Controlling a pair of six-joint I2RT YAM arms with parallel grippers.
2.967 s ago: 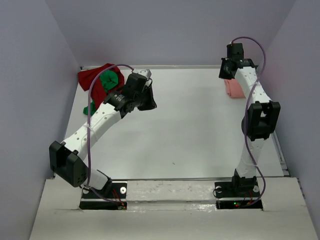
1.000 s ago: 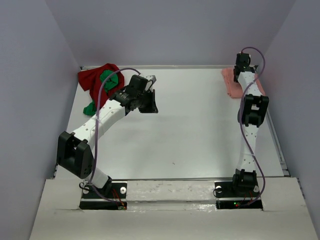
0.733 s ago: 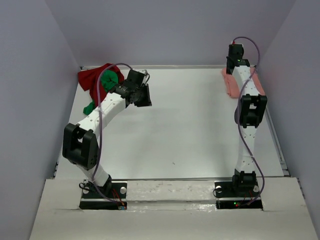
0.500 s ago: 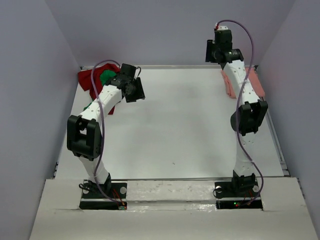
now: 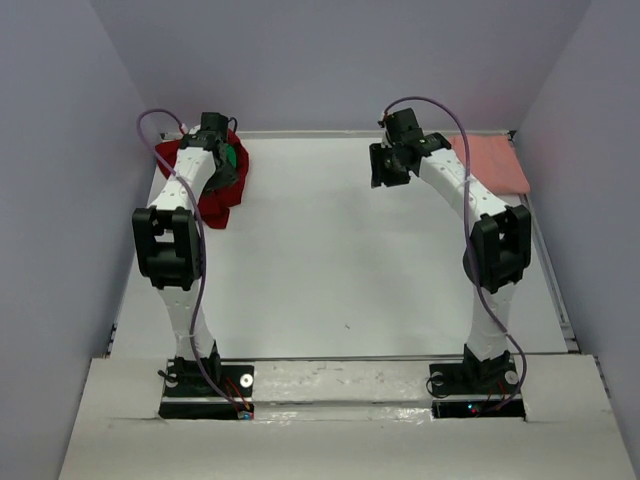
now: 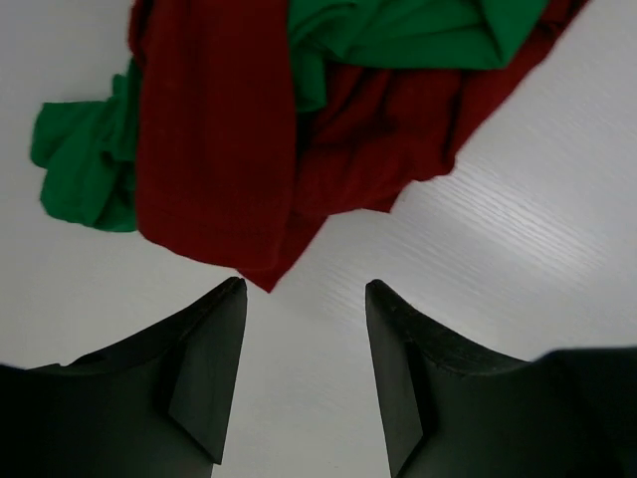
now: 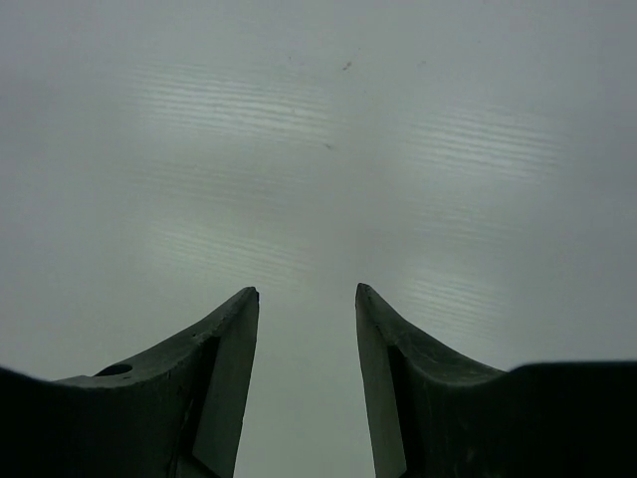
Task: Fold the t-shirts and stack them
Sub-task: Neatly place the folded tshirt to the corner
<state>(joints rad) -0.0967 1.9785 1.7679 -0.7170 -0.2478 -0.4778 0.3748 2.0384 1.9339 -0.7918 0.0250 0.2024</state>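
A dark red t-shirt [image 6: 219, 129] lies crumpled in the far left corner, tangled with a bright green t-shirt [image 6: 398, 30]. From above, the red cloth [image 5: 214, 197] shows beside the left arm and a bit of green [image 5: 233, 157] peeks out. My left gripper [image 6: 304, 289] hovers open and empty just off the red shirt's near tip; from above the left gripper [image 5: 218, 168] is over the pile. A salmon-pink t-shirt [image 5: 490, 160] lies folded flat at the far right. My right gripper [image 5: 384, 170] is left of it, apart; in the wrist view the right gripper [image 7: 307, 292] is open over bare table.
The white table [image 5: 340, 250] is boxed in by grey walls on the left, back and right. The pile lies close to the left wall and back edge. Both arm bases sit at the near edge.
Both grippers went from shut to open. The left arm swung back and left onto the red and green pile. The right arm swung left, away from the pink shirt, leaving it uncovered.
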